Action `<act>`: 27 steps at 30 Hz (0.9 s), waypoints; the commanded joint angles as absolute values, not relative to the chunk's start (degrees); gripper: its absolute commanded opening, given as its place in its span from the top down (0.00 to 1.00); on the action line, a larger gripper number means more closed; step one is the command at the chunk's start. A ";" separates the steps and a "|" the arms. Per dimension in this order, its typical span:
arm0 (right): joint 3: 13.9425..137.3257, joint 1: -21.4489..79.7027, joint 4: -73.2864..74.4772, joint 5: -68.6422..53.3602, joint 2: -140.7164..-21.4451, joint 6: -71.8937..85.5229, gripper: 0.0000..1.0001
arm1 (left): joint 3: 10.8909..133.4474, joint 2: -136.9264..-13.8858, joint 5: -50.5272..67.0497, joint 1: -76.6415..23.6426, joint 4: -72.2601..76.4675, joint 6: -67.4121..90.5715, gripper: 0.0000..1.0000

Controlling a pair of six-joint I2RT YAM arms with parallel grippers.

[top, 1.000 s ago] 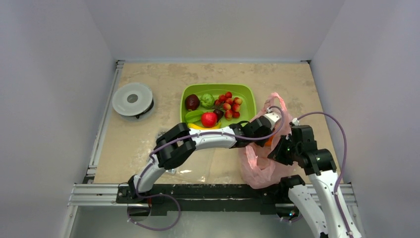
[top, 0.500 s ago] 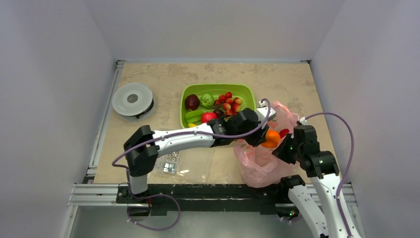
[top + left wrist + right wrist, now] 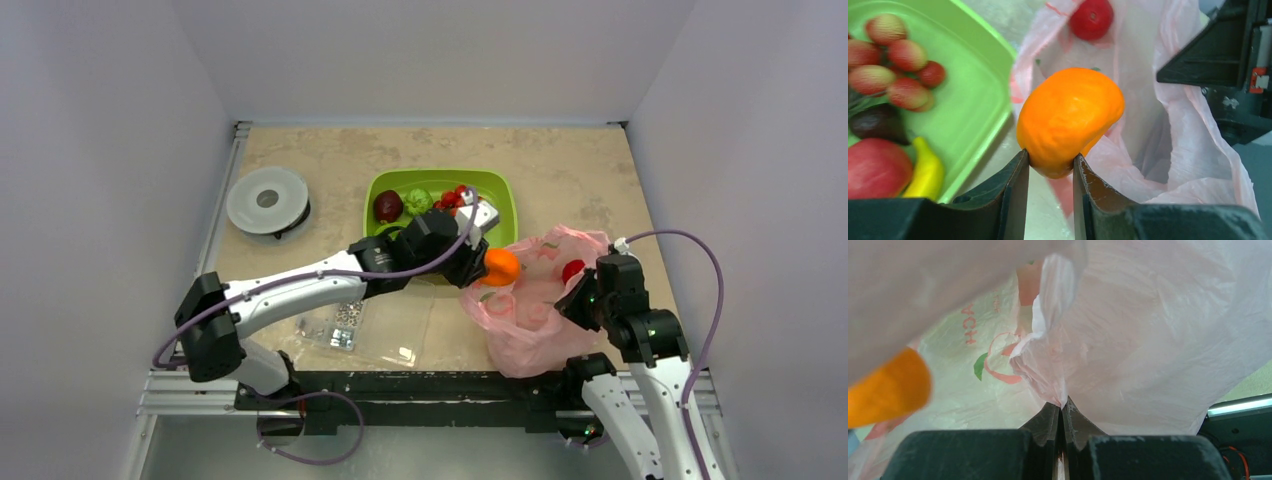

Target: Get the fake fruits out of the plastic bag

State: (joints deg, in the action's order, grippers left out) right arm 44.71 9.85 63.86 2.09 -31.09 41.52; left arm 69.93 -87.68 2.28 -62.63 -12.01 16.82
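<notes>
Left gripper (image 3: 1050,162) clamps the orange fruit (image 3: 1070,120) between its two dark fingers and holds it in the air, over the gap between the green tray (image 3: 503,192) and the plastic bag (image 3: 530,325). Right gripper (image 3: 1062,414) is pinched tight on a fold of the bag's pink film, on the side of the bag facing the worktop's right edge. The bag sits toward the near right corner with its mouth spread open, and one red fruit (image 3: 573,270) lies inside.

The tray lies mid-worktop, nearer the far edge. In it are a maroon fruit (image 3: 388,206), a green piece (image 3: 418,201), a cluster of red berries (image 3: 898,65), a yellow banana (image 3: 925,170) and a second red fruit (image 3: 875,167). A clear flat box of screws (image 3: 350,325) lies by the near edge, left of the bag. A round white spool (image 3: 267,200) rests near the left edge.

The worktop (image 3: 570,165) is beige with a mottled stone look, and an aluminium rail (image 3: 200,385) runs along its near edge. Plain pale walls (image 3: 420,60) close in the left, far and right sides.
</notes>
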 commanded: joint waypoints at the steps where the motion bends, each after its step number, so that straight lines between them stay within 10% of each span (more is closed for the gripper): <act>1: 47.37 9.73 63.15 3.64 -31.21 42.45 1.00 | 68.10 -80.74 -1.87 -58.38 -13.49 16.40 1.00; 19: 46.17 9.73 58.95 -5.78 -31.56 39.15 1.00 | 82.78 -97.01 -12.43 -37.96 -26.20 29.13 0.99; 27: 51.05 9.70 47.82 -12.80 -31.33 32.39 1.00 | 81.90 -97.88 -9.72 -33.86 -26.26 29.84 0.41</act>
